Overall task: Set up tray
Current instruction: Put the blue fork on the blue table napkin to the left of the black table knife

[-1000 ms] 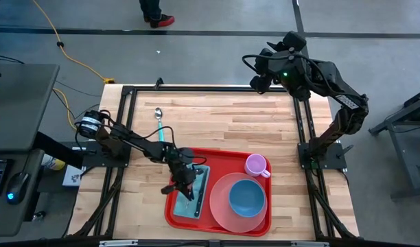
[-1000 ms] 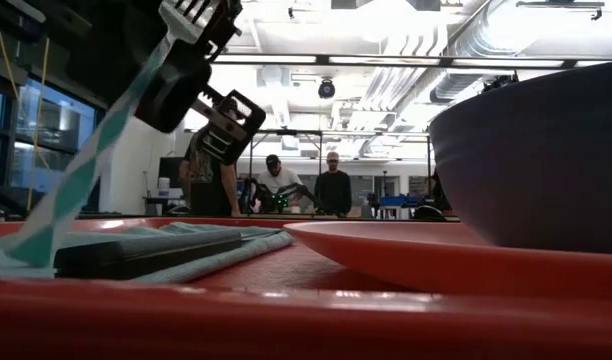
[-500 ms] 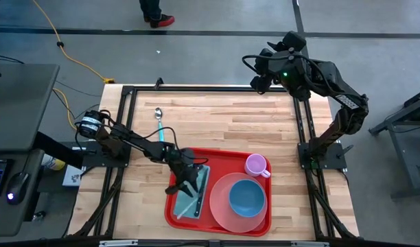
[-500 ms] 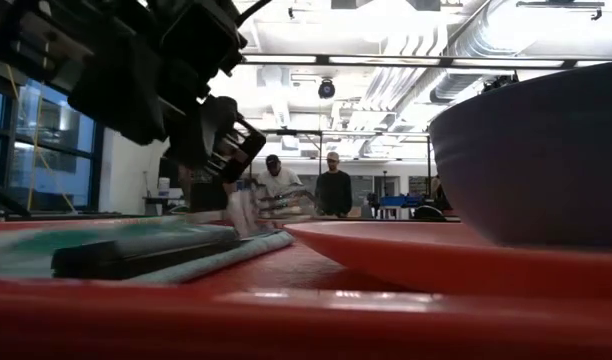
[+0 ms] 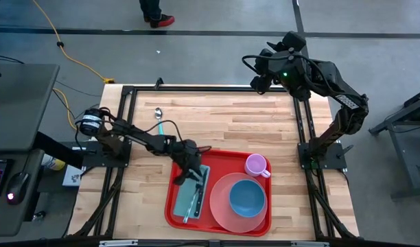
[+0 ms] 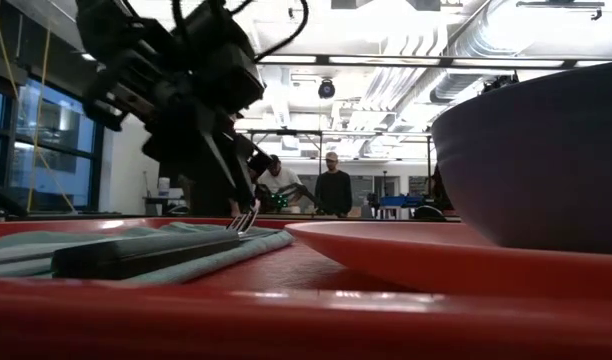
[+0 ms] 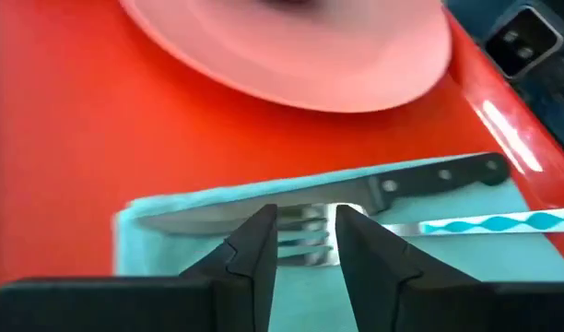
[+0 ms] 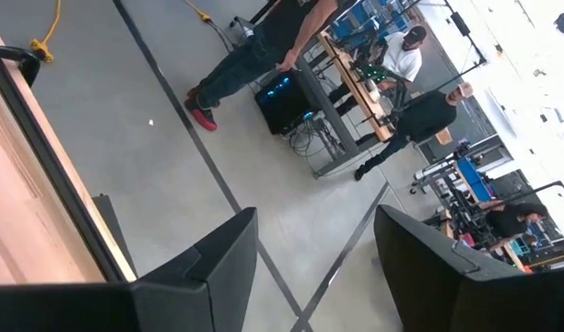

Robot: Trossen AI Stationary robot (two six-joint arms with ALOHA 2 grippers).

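Over the teal napkin [image 5: 190,195] at nine o'clock on the red tray [image 5: 171,209], the left end effector [image 7: 306,238] hangs slightly spread and empty above the laid fork [image 7: 475,223] and knife [image 7: 429,182], so the next move likely calls for fetching the spoon [image 5: 158,122] at ten o'clock on the worktop [image 5: 251,127], while the right end effector [image 8: 314,267] waits spread off the far edge.

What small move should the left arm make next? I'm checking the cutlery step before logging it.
Probably lift the left gripper clear: its fingers are open, and the teal-handled metal fork already lies beside the black-handled knife on the teal cloth napkin in the red plastic tray.
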